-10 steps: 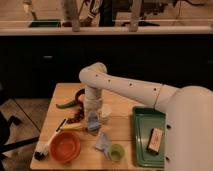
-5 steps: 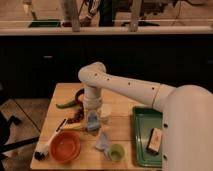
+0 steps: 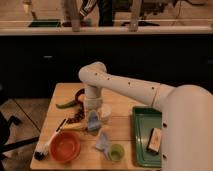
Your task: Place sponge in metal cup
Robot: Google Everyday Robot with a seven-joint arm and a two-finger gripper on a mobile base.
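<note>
My white arm reaches from the right and bends down over the middle of the wooden table [image 3: 60, 92]. The gripper [image 3: 93, 120] hangs low over the table, with a bluish-grey thing at its tip. A pale cup [image 3: 105, 113], which looks like the metal cup, stands just to the right of the gripper. A pale rectangular block [image 3: 155, 140], which looks like the sponge, lies on the green tray [image 3: 142, 120] at the right, well away from the gripper.
An orange bowl [image 3: 65, 146] sits front left, with a brush [image 3: 44, 148] beside it. A crumpled blue-grey cloth [image 3: 103, 141] and a small green cup [image 3: 116, 151] lie in front. A green vegetable [image 3: 65, 104] and a dark bowl [image 3: 80, 95] are at the back left.
</note>
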